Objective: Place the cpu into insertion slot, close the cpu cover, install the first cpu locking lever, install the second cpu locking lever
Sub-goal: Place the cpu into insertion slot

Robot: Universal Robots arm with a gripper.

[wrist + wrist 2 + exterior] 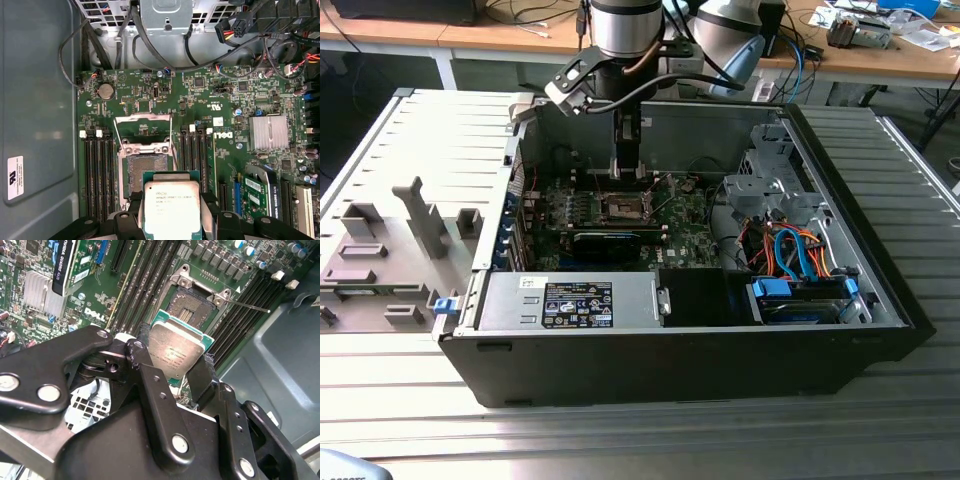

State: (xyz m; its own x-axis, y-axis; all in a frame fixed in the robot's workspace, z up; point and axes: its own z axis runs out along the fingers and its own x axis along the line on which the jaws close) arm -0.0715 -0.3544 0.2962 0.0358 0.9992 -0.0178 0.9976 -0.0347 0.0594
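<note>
Second wrist view: clamped on the one cpu (177, 352), pinched by two opposite edges between the two black fingers (150, 372) of the single gripper (176, 356), dull silver top up. Held off the board, not yet seated. Faces the one insertion slot (189, 310), bare and dark-centred, just beyond the cpu's far edge and apart from it. No long axis to speak of, being square; in the first wrist view looks squared up edge for edge with the insertion slot (147, 172), judged roughly. Beyond that, one cpu cover (142, 118) swung open past the socket, green board visible through its window. Two thin locking levers (117, 134) counted, one at each side of the cover, both unlatched. Flanked by banks of long black memory slots (95, 170) on the green motherboard (225, 100). Exterior view: gripper (628, 165) at twelve o'clock of the insertion slot (623, 207), close over it; one graphics card (605, 240) at six o'clock; power supply (570, 300) near seven; drive bay (800, 290) with orange and blue cables toward four, all inside one open computer case (670, 370).
</note>
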